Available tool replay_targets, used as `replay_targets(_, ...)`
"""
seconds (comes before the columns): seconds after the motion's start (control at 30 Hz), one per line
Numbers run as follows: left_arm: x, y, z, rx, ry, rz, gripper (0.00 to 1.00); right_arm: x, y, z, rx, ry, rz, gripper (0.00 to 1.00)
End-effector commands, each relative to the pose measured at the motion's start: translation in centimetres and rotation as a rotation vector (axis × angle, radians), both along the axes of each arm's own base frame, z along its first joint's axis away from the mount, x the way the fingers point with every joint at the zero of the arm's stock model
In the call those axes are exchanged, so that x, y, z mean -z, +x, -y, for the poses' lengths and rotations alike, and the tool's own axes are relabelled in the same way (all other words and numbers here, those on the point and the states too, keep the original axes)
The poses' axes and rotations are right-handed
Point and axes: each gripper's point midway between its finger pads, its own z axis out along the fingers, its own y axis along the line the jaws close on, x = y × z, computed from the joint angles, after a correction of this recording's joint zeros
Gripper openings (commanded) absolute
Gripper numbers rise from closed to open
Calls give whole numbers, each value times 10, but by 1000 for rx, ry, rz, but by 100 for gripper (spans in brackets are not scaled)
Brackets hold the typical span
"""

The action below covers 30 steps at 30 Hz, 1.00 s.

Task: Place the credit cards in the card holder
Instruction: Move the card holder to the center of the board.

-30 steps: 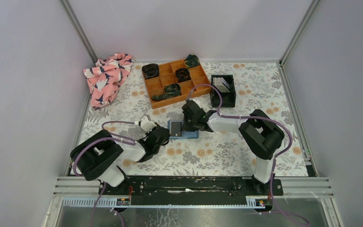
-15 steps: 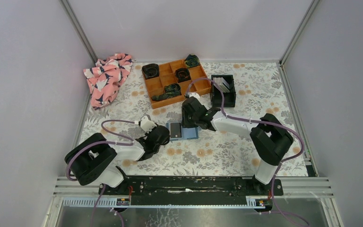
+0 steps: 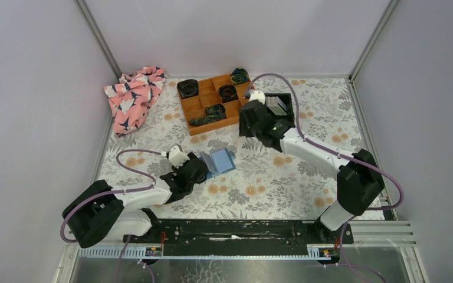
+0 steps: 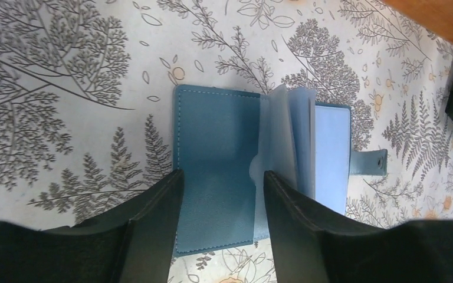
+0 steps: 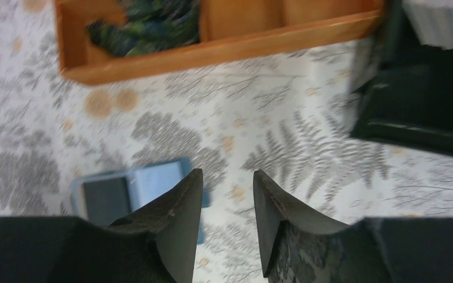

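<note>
Teal card holder (image 4: 212, 141) lying open, both jaws apart, empty, credit cards (image 3: 276, 105) half-hidden in black bin (image 3: 291, 109)

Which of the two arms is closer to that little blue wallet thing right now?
Left. The left gripper is open right over the card holder's near edge; the right gripper is well away from it, up beside the black bin.

card holder (image 3: 219, 161): teal-blue, open flat on table (image 3: 283, 177), clear sleeves fanned at spine | credit cards (image 3: 276, 105): pale stack, on edge in black bin (image 3: 291, 112)
</note>
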Motion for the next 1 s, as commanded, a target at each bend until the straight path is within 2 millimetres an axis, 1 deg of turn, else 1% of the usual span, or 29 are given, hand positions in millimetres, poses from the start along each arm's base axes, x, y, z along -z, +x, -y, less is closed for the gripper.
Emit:
replay_targets(0.0,7,-9,-24,-6,120,-23,61,-37,37,45,112,-2,83,45)
replay_targets(0.03,7,-10,-25,-5,123,-24,61,-37,43,53,128,-1,80,45)
replay_targets(0.13,12,-14,-31,-36,131,-47,59,-37,53,61,143,14,70,45)
replay_targets(0.27,19,-19,-40,-78,131,-63,55,-32,57,56,126,26,51,45)
replay_targets(0.4,17,-21,-49,-143,119,-51,51,-29,61,56,134,17,47,46)
replay_targets(0.5,12,-21,-59,-211,96,-22,42,-31,62,56,136,18,54,46)
replay_targets(0.57,9,-21,-64,-242,79,0,31,-32,62,55,134,22,55,46)
replay_targets(0.63,4,-20,-68,-273,62,19,24,-33,62,55,133,26,57,46)
replay_targets(0.73,-3,-19,-72,-308,39,51,9,-33,61,54,128,28,54,46)
replay_targets(0.77,-5,-19,-73,-316,27,62,6,-33,61,55,130,28,55,46)
replay_targets(0.87,-11,-17,-74,-330,-8,94,1,-32,62,59,141,14,60,46)
replay_targets(0.97,-16,-18,-77,-338,-31,116,0,-33,68,72,176,12,61,46)
